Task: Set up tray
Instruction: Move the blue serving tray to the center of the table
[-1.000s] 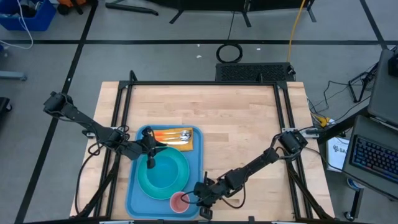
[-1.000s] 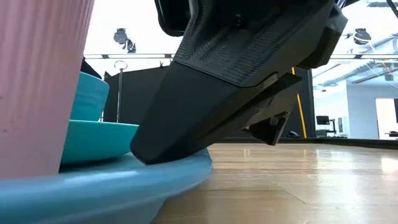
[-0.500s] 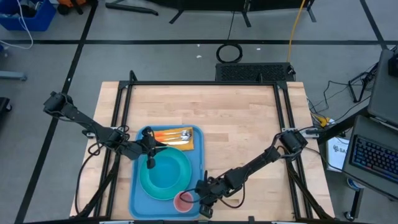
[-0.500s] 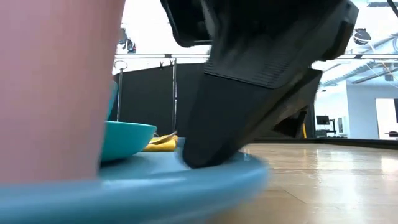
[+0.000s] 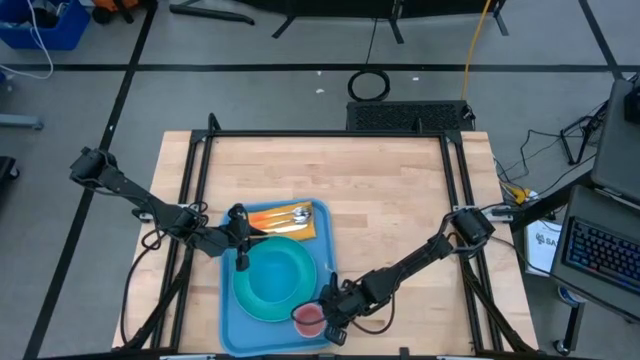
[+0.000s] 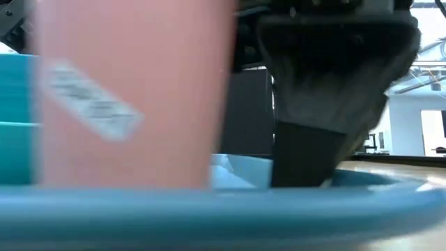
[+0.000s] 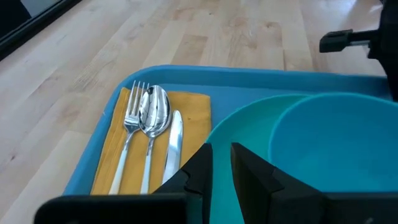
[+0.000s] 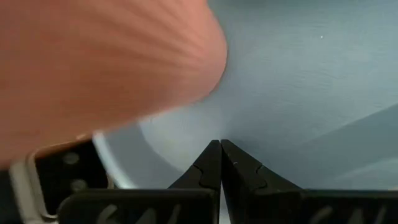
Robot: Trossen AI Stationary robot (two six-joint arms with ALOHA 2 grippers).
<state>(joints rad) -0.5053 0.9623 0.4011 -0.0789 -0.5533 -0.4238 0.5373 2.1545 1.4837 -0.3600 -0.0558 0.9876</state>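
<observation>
The light-blue tray (image 5: 230, 322) lies flat on the wooden table. It carries a turquoise plate (image 5: 292, 256) with a blue bowl (image 5: 268, 288) on it. A yellow napkin (image 5: 268, 215) with a fork, spoon and knife (image 7: 149, 124) lies at its far end, and a pink ribbed cup (image 5: 308, 318) stands at its near right corner. My right gripper (image 5: 328, 321) is shut, tips down inside the tray beside the cup (image 8: 93, 62). My left gripper (image 5: 241, 262) is above the plate's left rim (image 7: 249, 134), its fingers a narrow gap apart, holding nothing that I can see. My right gripper points its shut fingertips (image 8: 211, 155) down onto the tray's floor (image 8: 298, 74), just inside the right rim near the near right corner. The low view shows the dark finger (image 6: 306, 157) standing behind the tray's rim (image 6: 223, 209). Whether it also touches the cup, I cannot tell.
Bare wood (image 5: 400, 220) lies to the right of and beyond the tray. A black metal frame (image 5: 330, 135) runs around the tabletop. The tray's near end sits close to the table's near edge.
The tray, with plate, bowl, cutlery and cup on it, has slid along the table toward the right edge. My right gripper has moved right with it, staying shut. The plate's left rim has come closer under my left gripper.
</observation>
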